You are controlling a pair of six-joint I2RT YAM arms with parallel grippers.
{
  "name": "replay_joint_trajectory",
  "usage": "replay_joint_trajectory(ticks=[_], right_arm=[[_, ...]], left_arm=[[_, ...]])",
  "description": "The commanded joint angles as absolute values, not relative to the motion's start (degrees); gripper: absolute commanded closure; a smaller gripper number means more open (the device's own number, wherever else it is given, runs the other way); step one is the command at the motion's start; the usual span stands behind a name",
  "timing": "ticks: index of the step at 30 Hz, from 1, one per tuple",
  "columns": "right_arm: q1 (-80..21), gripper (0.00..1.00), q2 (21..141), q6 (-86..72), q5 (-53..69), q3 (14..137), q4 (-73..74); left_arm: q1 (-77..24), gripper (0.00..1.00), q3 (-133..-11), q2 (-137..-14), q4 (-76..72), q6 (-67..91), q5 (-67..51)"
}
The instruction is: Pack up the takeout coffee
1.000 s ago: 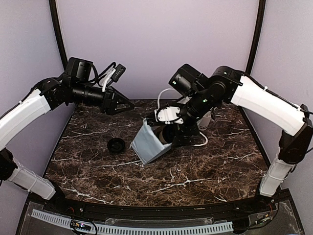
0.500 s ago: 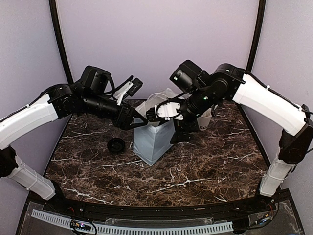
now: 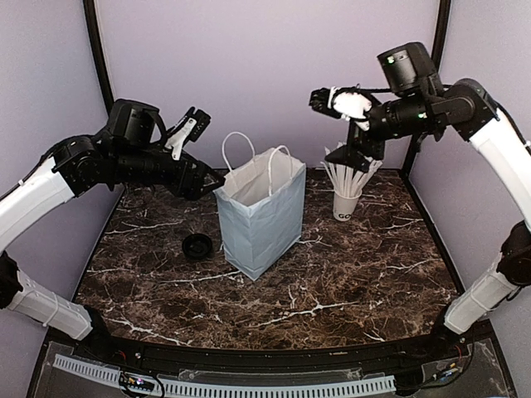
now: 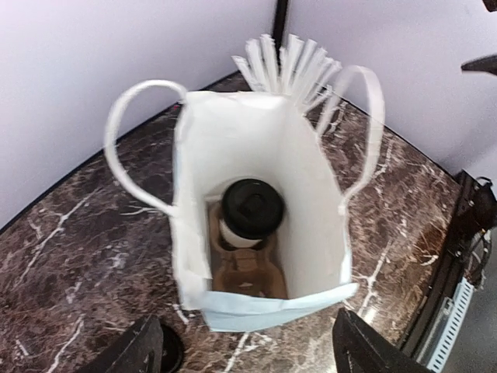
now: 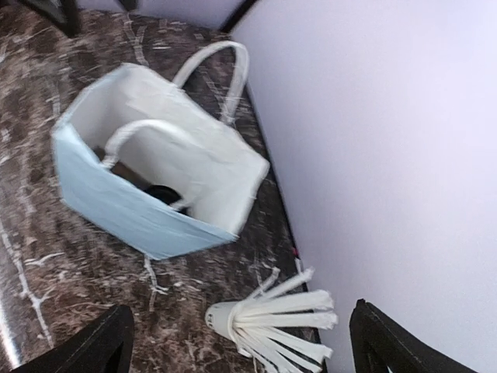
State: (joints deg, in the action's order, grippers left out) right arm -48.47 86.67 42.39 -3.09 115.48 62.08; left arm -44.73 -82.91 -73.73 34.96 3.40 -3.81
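Note:
The white paper bag (image 3: 261, 211) stands upright in the middle of the table, mouth open. In the left wrist view the takeout coffee (image 4: 250, 208), white with a black lid, sits inside it in the far slot of the brown pulp carrier (image 4: 245, 268). Its lid also shows in the right wrist view (image 5: 163, 194). My left gripper (image 3: 209, 178) is open and empty, just left of the bag's top edge and above it (image 4: 245, 318). My right gripper (image 3: 358, 153) is open and empty, high above the cup of white sticks (image 3: 347, 203).
A loose black lid (image 3: 197, 245) lies on the marble left of the bag, also seen in the left wrist view (image 4: 171, 353). The stick cup (image 5: 233, 322) stands near the back right wall. The bag's two handles (image 4: 132, 124) stick up.
The bag went from tilted to upright. My right gripper left the bag and rose up and to the right. My left gripper reached the bag's edge, then drew back a little.

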Motion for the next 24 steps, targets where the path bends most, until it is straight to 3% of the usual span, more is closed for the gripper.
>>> replay_joint_trajectory(ticks=[1,7,14,24], right_arm=[[-34.18,0.06,84.67,39.04,5.33,108.86,57.78],[-16.18,0.35,84.82,33.44,19.93,92.11,49.41],[-14.59,0.55,78.65,22.71,15.35,70.04,23.95],[-15.76,0.55,83.52,18.8,12.16,68.05,18.05]], left_arm=[[-34.9,0.22,-77.98,-70.78,32.97,1.88,-0.66],[-25.21,0.24,-66.71,-72.8,15.77,0.36,-1.79],[-21.9,0.28,-58.53,-71.17,9.77,2.87,-7.27],[-21.88,0.28,-55.24,-69.64,7.78,2.01,-5.94]])
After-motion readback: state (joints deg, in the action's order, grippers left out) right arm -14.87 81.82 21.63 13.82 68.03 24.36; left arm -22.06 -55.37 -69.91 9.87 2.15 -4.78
